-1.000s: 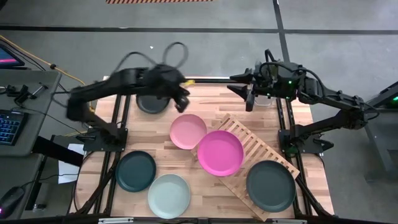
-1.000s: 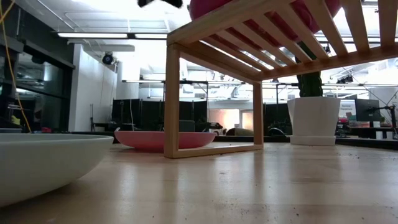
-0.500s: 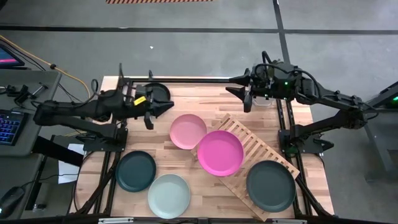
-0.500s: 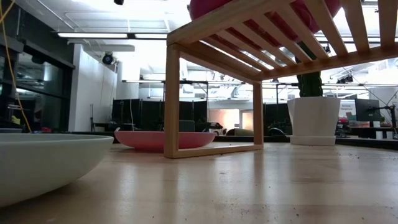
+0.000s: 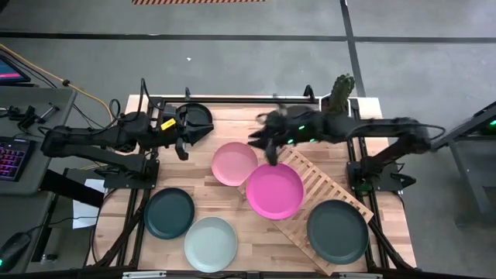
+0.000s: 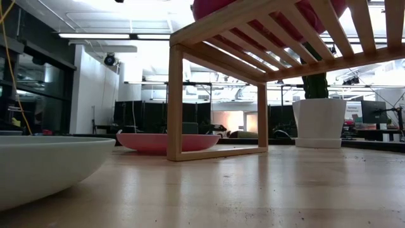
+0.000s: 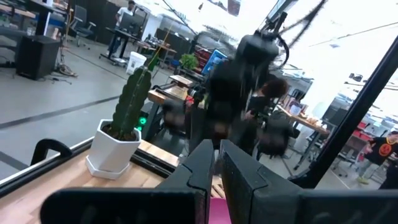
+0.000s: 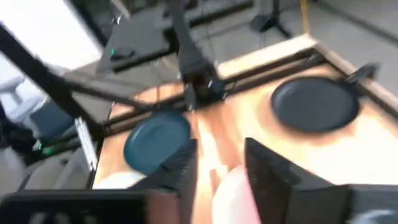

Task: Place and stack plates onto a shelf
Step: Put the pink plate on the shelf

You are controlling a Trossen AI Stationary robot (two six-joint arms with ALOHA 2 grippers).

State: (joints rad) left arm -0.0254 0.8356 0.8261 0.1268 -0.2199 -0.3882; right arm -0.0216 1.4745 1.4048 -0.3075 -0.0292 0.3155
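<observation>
My left gripper [image 5: 183, 142] [image 7: 217, 169] is shut and hovers at the table's far left, beside the black plate [image 5: 200, 115]. My right gripper [image 5: 267, 147] [image 8: 221, 167] is open, above the gap between the light pink plate [image 5: 235, 163] and the far end of the slatted shelf [image 5: 322, 186]. The magenta plate [image 5: 274, 190] lies flat on the shelf's far half and a dark grey plate [image 5: 338, 231] on its near end. The dark teal plate [image 5: 169, 212] and the pale mint plate [image 5: 211, 243] rest on the tabletop near the front left.
A cactus in a white pot [image 5: 341, 89] [image 6: 319, 120] stands at the table's far right corner. The shelf [image 6: 253, 38] sits on legs above the tabletop. Bare wood [image 5: 194, 167] shows left of the pink plate. A desk with a keyboard [image 5: 12, 155] stands beyond the left edge.
My left arm has drawn back from over the black plate toward the table's left edge, then held still. My right arm has swung from the far right corner toward the table's middle, and its gripper is now over the spot between the pink plate and the shelf.
</observation>
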